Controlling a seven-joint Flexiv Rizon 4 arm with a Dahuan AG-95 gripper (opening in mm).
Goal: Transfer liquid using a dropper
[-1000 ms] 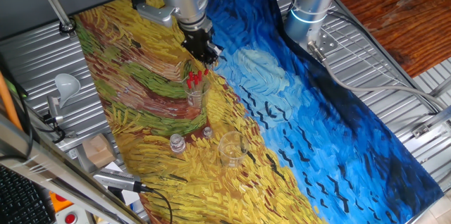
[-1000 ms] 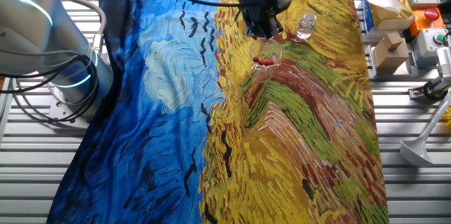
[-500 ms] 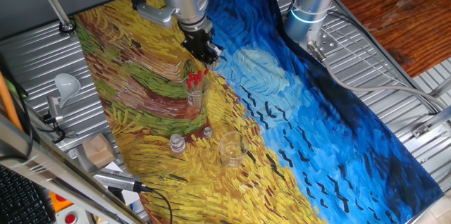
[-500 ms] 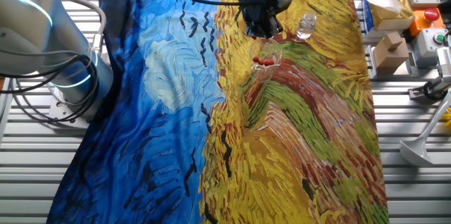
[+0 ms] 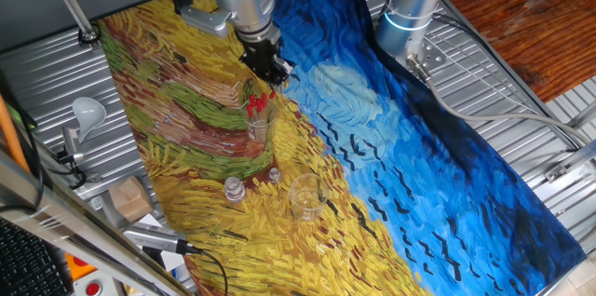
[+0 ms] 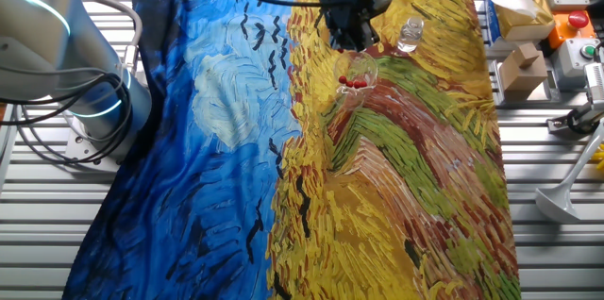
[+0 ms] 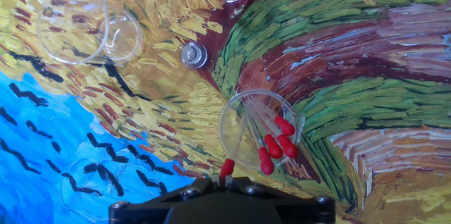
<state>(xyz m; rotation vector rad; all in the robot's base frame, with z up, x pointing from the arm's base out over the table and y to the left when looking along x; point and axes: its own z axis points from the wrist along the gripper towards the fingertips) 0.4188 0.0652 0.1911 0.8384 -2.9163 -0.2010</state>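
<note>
Hand above the beaker of droppers, one red bulb at its fingers.

The droppers point(image 7: 278, 143) stand leaning in a clear beaker point(image 7: 232, 136) near the middle of the worktop point(image 5: 186, 138), on the green and brown part of the painted cloth, by the yellow's edge. The hand point(image 5: 265, 65) hangs just over the beaker's rim, and one dropper bulb point(image 7: 227, 168) shows right at its front edge; whether the fingers already pinch it I cannot tell. I judge a dropper to be very light, with a thin, brittle, slippery stem and a soft bulb. Best to hold it gently at the neck below the bulb, so that no liquid is squeezed out.
</note>
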